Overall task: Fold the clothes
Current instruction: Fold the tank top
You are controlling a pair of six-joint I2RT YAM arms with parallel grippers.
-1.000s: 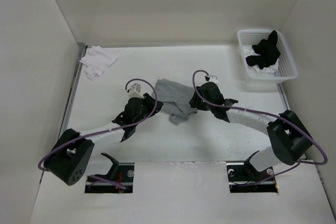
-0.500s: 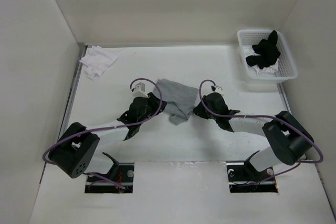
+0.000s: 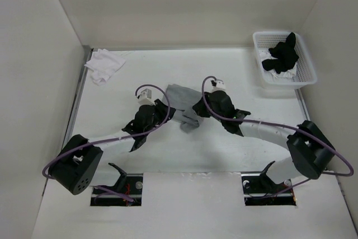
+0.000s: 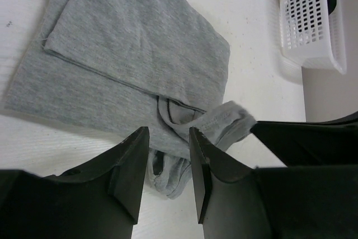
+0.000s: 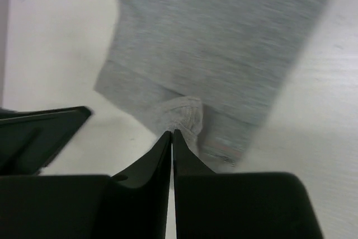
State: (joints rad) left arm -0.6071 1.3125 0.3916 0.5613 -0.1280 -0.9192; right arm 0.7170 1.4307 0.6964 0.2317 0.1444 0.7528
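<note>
While it is lying mid-table on the white table, the heather-grey tank top is showing flat, folded-over layers and a bunched near corner. The right gripper is pinching that bunch, jaws closed. The left gripper is hovering half-open over the near edge, holding nothing.

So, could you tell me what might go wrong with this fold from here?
1. The right gripper seems to pinch only a small bunch of the grey tank top at its very fingertips, so the fabric may slip free mid-fold.
2. A loose strap loop lies crumpled right at the open left gripper. It could snag there and drag the folded layers askew.
</note>
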